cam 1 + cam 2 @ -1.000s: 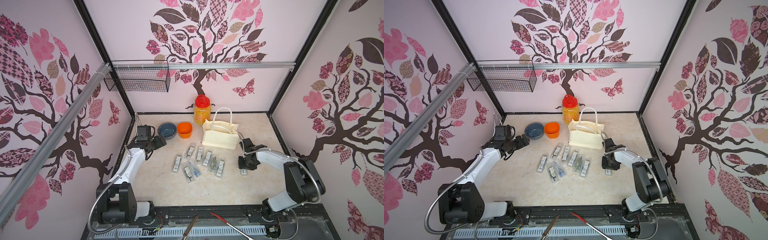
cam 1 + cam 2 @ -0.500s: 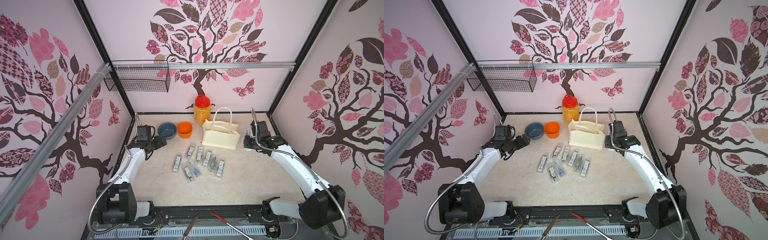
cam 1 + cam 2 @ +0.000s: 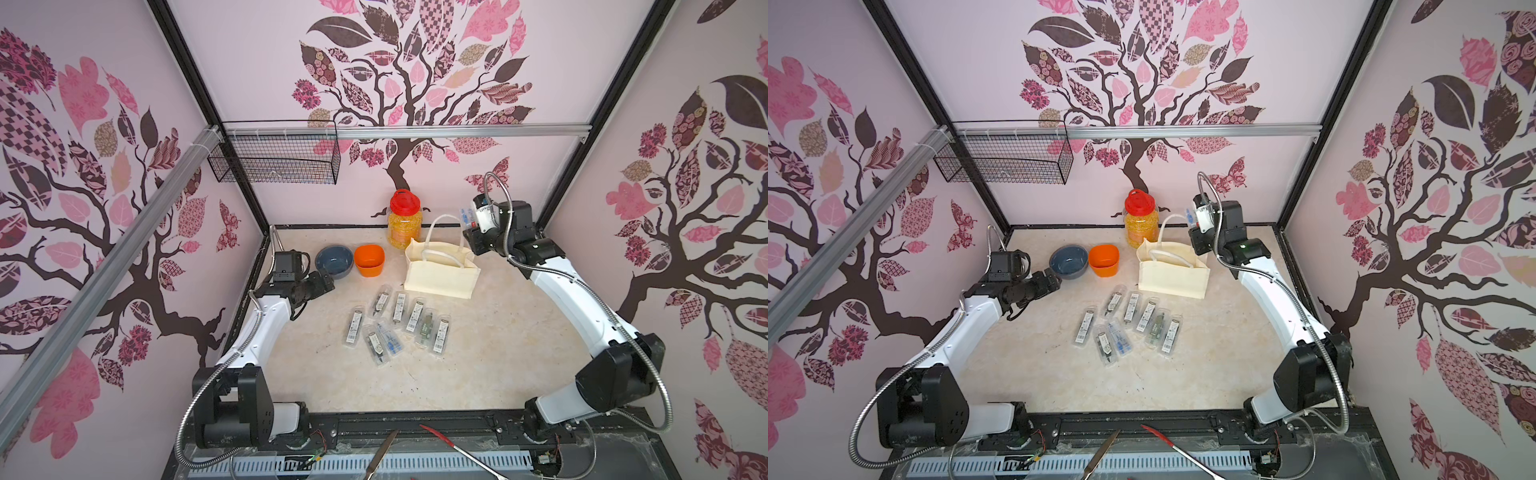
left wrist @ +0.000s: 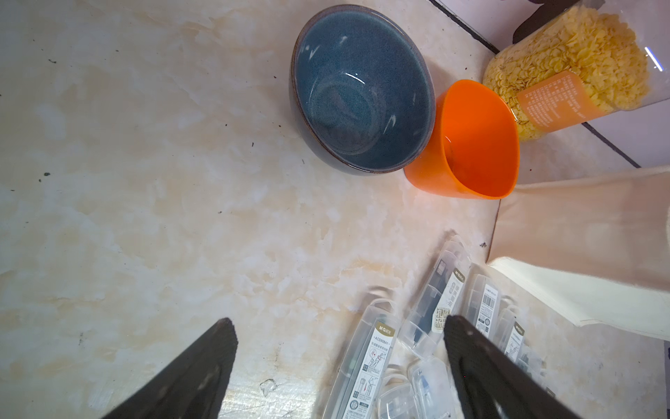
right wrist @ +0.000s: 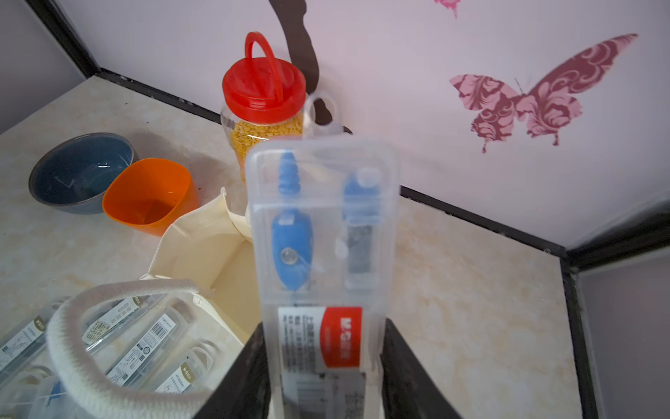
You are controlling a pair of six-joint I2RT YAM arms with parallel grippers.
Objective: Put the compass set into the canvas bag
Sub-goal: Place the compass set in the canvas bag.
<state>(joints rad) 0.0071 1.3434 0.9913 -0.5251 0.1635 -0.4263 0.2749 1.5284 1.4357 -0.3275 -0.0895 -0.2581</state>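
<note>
Left gripper (image 3: 325, 286): jaws apart, empty, near the table's left edge beside the blue bowl (image 3: 334, 261). Right gripper (image 5: 321, 344): clamped on one compass set (image 5: 322, 225), held aloft at the right end of the canvas bag (image 3: 440, 278), near the table's back edge.

Both top views look steeply down from above the tabletop's (image 3: 498, 357) front edge toward its back edge. The wrist views sit close, sharing the canvas bag (image 5: 203, 246).
</note>
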